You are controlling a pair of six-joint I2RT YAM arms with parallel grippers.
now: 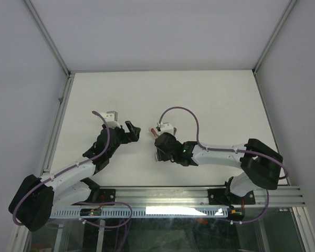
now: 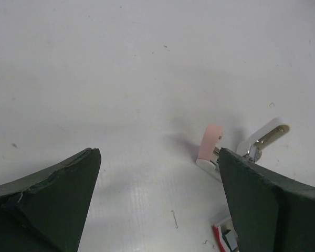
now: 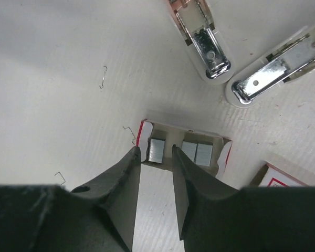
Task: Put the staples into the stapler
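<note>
Straddling one staple strip (image 3: pixel 156 150) in the grey tray (image 3: pixel 173 137), my right claw (image 3: pixel 155 153) stands narrow, not yet closed, lined up to pinch. Two staplers lie just beyond, ready for loading. My left claw (image 2: pixel 160 157) hovers wide.

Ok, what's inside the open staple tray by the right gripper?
The tray holds silvery staple strips: one on the left, two side by side on the right, bare floor between. The fingers of the right gripper cover its near edge, so anything there is hidden.
</note>
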